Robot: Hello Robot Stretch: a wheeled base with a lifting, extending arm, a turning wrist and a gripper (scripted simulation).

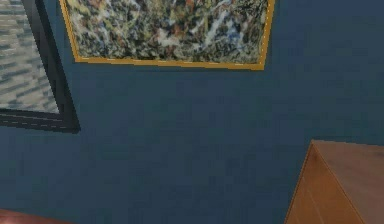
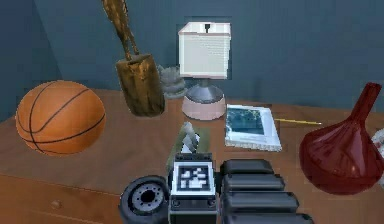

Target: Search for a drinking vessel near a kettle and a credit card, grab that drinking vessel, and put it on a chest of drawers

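Hovering over a wooden desk (image 2: 100, 165) with a basketball (image 2: 60, 117) and lamp (image 2: 204, 60), my tool (image 2: 186, 150) sits at a small pale shape (image 2: 189, 134), perhaps the cup; whether it is held I cannot tell. Placing looks unfinished.

The arm (image 2: 258, 190) comes up from the arm side view's bottom edge just right of the middle, a dark bar of stacked, ribbed segments. At its far end one white square with black marks (image 2: 195, 180) faces the camera. Left of that square sits the end effector (image 2: 147, 198), a dark rounded body low in the picture. Its fingers cannot be made out, so whether it holds anything cannot be told.
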